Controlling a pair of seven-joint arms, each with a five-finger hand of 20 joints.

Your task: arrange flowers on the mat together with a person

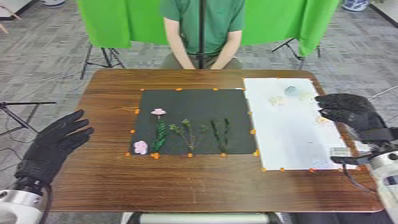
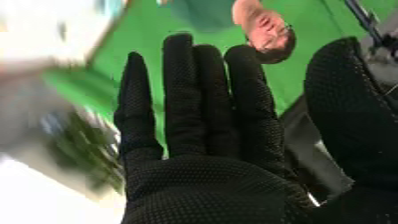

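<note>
One oblong black mat point(image 1: 178, 101), one oblong white sheet point(image 1: 293, 137), one pink-blossomed green stem point(image 1: 161, 132), one pale-pink lobed piece point(image 1: 140, 147), two slim dark-green stems point(image 1: 225, 135); branching green sprigs point(image 1: 189, 134), uncountable.

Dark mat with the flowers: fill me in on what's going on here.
Neither robot hand is handling a flower right now. The dark mat bears a pink flower on a leafy green stem, a separate pink piece at its lower left, and green sprigs to the right. The right hand, open, is by the right edge of the white sheet; the left hand, also open, is at the table's left edge.
</note>
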